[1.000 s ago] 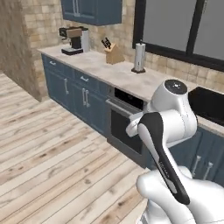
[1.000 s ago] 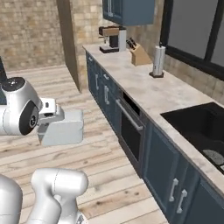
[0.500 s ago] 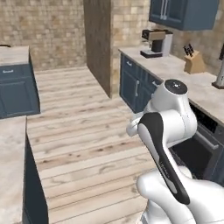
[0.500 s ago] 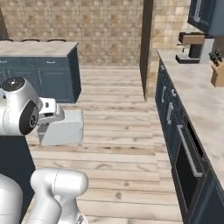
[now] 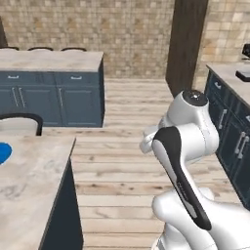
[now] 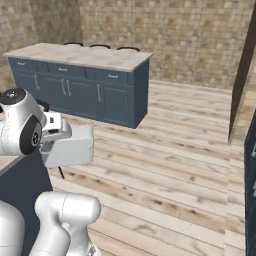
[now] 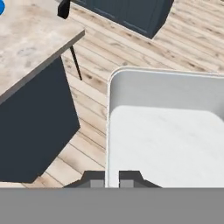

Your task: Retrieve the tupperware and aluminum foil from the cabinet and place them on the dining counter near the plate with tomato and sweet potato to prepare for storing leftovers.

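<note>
My gripper [image 7: 113, 179] is shut on the near rim of the tupperware [image 7: 166, 131], a shallow grey-white container with rounded corners, held level above the wooden floor. From the right base camera the tupperware [image 6: 67, 146] sticks out in front of the arm's white wrist. The dining counter [image 5: 34, 171] with its beige marbled top lies to the left, its corner [image 7: 30, 39] close beside the container. The blue plate [image 5: 2, 152] peeks in at the counter's left edge, also at the frame corner [image 7: 1, 6]. The aluminum foil and the cabinet are out of view.
A second island [image 5: 49, 61] with dark blue drawers stands further back across the plank floor. A black chair [image 5: 22, 119] sits by the dining counter's far end. A dark pillar [image 5: 185, 44] and the wall counter [image 5: 234, 78] are on the right.
The whole scene has swung: the base turned away from the wall counter toward the islands. The tupperware stays in the shut gripper in the same pose relative to the arm.
</note>
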You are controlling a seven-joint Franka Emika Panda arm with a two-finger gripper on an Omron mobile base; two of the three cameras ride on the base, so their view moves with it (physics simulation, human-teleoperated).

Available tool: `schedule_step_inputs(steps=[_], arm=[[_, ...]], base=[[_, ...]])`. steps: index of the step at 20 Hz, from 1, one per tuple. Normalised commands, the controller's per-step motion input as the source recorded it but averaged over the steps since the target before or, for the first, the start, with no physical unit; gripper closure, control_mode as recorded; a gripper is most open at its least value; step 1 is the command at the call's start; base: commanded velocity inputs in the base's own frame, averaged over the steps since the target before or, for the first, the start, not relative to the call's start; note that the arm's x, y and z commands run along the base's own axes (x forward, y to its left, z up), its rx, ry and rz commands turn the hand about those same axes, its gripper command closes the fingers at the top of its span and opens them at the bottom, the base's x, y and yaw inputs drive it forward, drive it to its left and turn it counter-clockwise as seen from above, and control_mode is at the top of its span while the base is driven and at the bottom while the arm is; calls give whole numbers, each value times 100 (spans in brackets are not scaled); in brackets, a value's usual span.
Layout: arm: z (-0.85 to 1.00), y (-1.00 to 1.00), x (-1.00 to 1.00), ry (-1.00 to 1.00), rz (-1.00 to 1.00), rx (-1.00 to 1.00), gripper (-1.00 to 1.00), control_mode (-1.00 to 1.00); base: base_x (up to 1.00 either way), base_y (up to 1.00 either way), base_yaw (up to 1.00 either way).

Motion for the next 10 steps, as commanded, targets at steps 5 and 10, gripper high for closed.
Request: schedule_step_inputs(steps=[5, 10], arm=[[0, 0, 0, 0, 0, 0, 100, 100], [0, 0, 0, 0, 0, 0, 100, 100]], base=[[100, -67, 32], [100, -66, 32]])
